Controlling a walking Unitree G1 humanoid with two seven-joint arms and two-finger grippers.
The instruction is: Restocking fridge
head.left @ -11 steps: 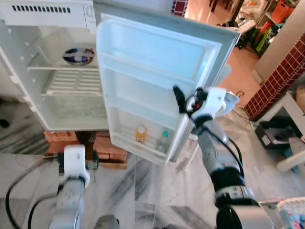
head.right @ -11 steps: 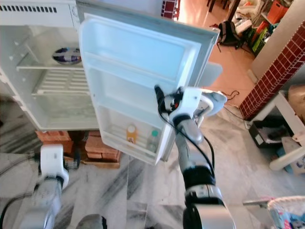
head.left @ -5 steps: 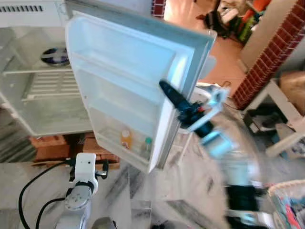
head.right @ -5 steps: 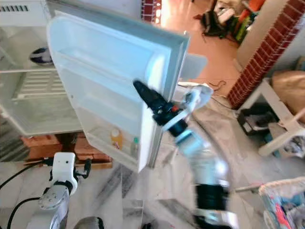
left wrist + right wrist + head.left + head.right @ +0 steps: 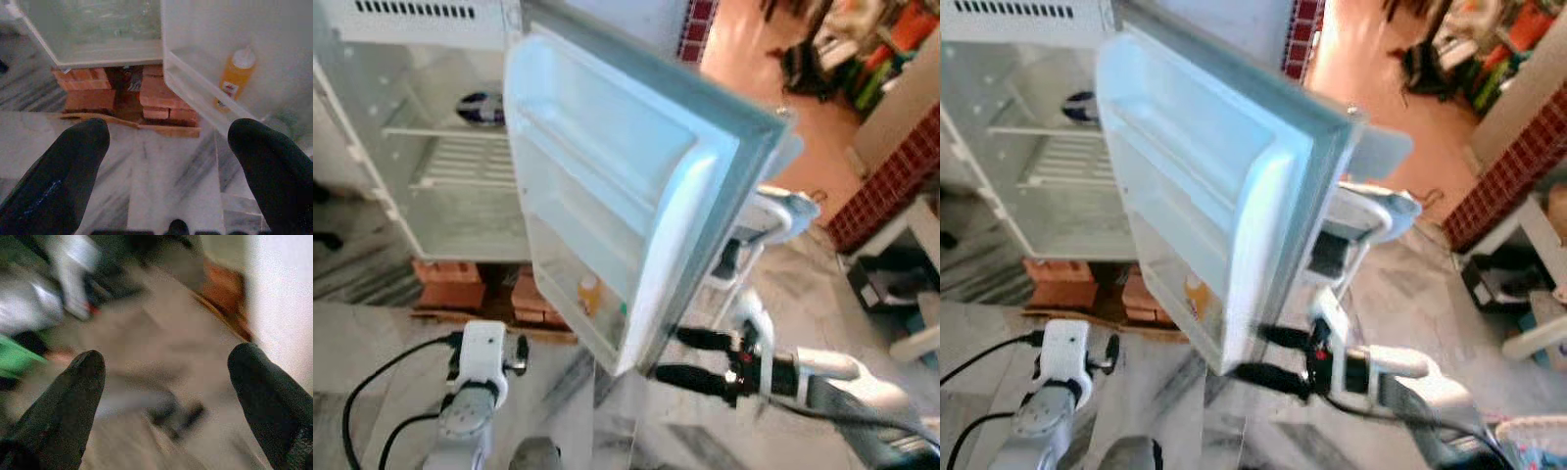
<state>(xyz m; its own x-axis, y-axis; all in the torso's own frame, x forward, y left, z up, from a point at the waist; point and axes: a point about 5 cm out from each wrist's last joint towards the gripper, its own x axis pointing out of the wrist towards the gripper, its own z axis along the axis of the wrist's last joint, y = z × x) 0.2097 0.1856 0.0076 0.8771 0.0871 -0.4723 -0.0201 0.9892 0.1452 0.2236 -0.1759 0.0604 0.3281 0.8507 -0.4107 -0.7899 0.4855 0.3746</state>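
Your right hand has dropped from the fridge door's edge to its lower corner, fingers spread, empty. Upper left, a bowl sits on the fridge shelf. In the left wrist view, your left hand is released; an orange bottle stands in the door's bottom rack.

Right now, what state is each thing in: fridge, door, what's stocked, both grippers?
Fridge: open, a bowl on its upper shelf.
Fridge door: swung wide open.
Orange bottle: upright in the bottom door shelf.
Right gripper: open, empty, low beside the door's bottom edge.
Left gripper: open, empty, pointing at the floor before the fridge.
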